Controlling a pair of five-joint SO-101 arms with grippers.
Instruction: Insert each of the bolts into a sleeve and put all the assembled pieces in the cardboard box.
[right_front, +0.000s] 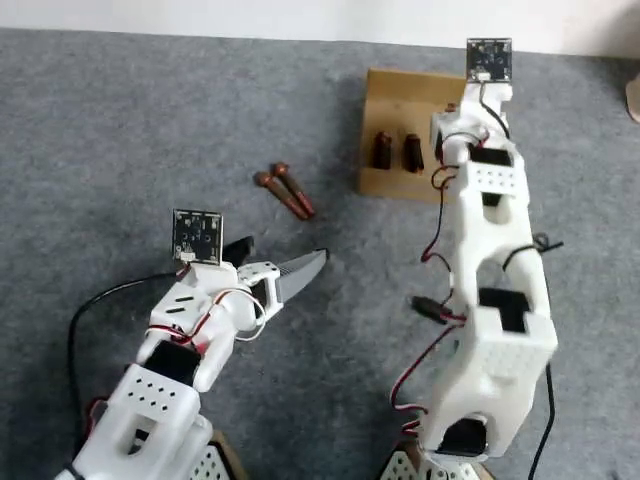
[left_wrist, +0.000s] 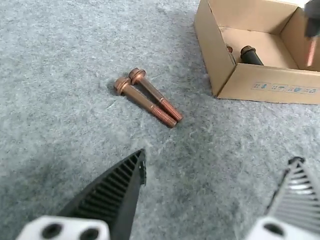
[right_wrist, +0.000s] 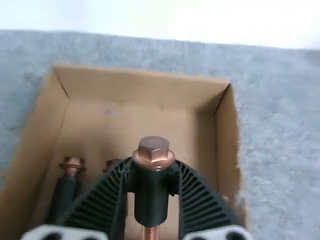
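Bolts (left_wrist: 147, 104): two loose ones, copper-coloured with flanged hex heads and threaded tips, are lying side by side and touching on the grey table cover (right_front: 120, 130). They are sitting near the cardboard box (left_wrist: 265, 82) but outside it. Two assembled pieces (right_front: 398, 151), each a bolt in a dark sleeve, are resting next to each other inside the box.

Writing: a row of small printed marks (left_wrist: 285, 89) is showing on the box's outer wall, too small to read.

Right claw (right_wrist: 152, 167) is hanging over the box and clamping a third dark sleeve (right_wrist: 150, 200) between its ribbed black fingers. The held bolt (right_wrist: 152, 151) is sticking its head out of one end and its threaded tip out of the other.

Left claw (left_wrist: 218, 157) is hovering low over the cover, well short of the loose pair. Its fingers are spread wide and gripping nothing.
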